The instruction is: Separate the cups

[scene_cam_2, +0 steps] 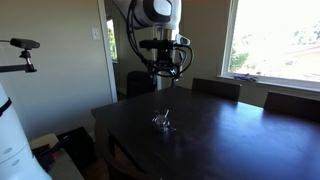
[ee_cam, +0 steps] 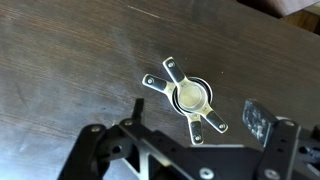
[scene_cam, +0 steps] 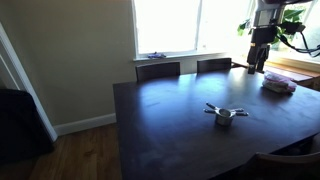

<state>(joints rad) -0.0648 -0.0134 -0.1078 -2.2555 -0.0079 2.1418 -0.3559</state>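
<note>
The cups [ee_cam: 190, 97] sit nested in a single stack on the dark wooden table [scene_cam: 160, 125], their flat handles [ee_cam: 208, 125] fanned outward like spokes. In both exterior views we find the pincer [scene_cam_2: 165, 82] hanging well above them, its jaws spread wide, gripping nothing.

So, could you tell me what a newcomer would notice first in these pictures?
The cups stand out: shiny, stacked together with handles fanned out, near the middle of the dark table. The gripper hangs high above them with open fingers, and a bright window glares behind the table.
</note>
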